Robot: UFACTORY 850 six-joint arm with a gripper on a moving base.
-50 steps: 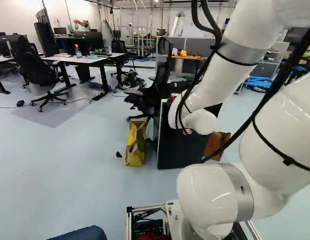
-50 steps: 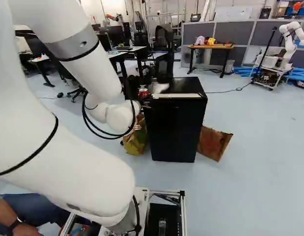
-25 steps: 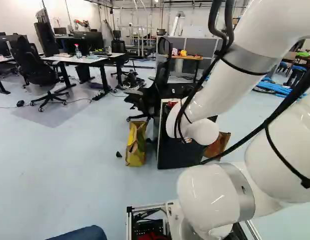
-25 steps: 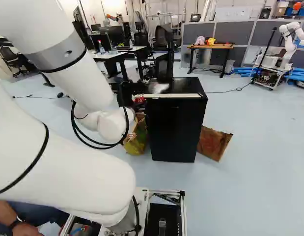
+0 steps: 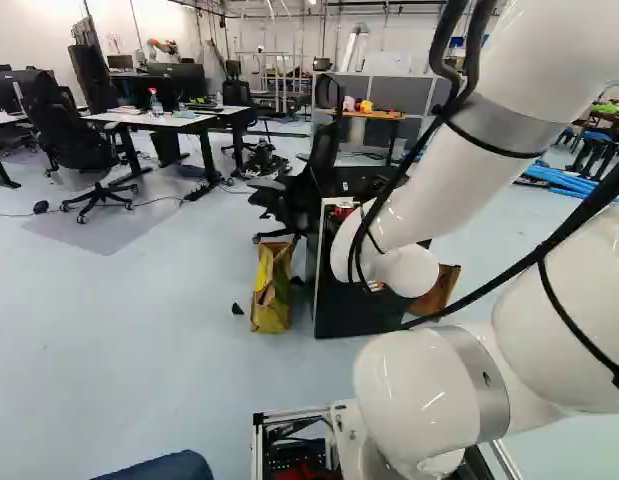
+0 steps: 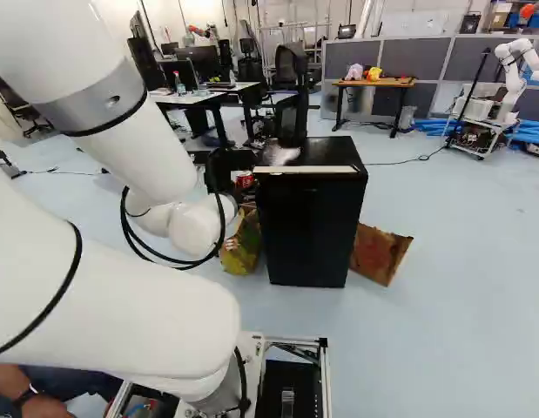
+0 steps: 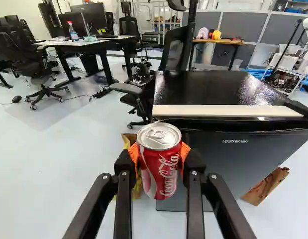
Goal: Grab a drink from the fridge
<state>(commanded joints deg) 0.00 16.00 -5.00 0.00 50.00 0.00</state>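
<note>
Our arm [image 6: 138,152] has shifted toward 8 o'clock in the right base view, can [image 7: 161,172] along, grasped in our pincer [image 7: 159,155]. Fridge [image 7: 233,159] at pincer's 1 o'clock. Drink looks secured; we likely just clear away.

Ahead of you stands the fridge [image 6: 306,235], with a bag [image 5: 272,288] near its left side and a cardboard piece [image 6: 379,253] near its right. Beyond the fridge, to its left, you have a chair [image 5: 319,185]; farther left stands a desk [image 5: 154,119] with a bottle [image 5: 155,103] on it, and a second chair [image 5: 74,140] left of that. Well behind the fridge, a bench [image 6: 373,83] holding toys [image 6: 373,74] stands before partitions [image 6: 426,57]. Far right, you see another robot [image 6: 513,70] on a cart [image 6: 488,135].
</note>
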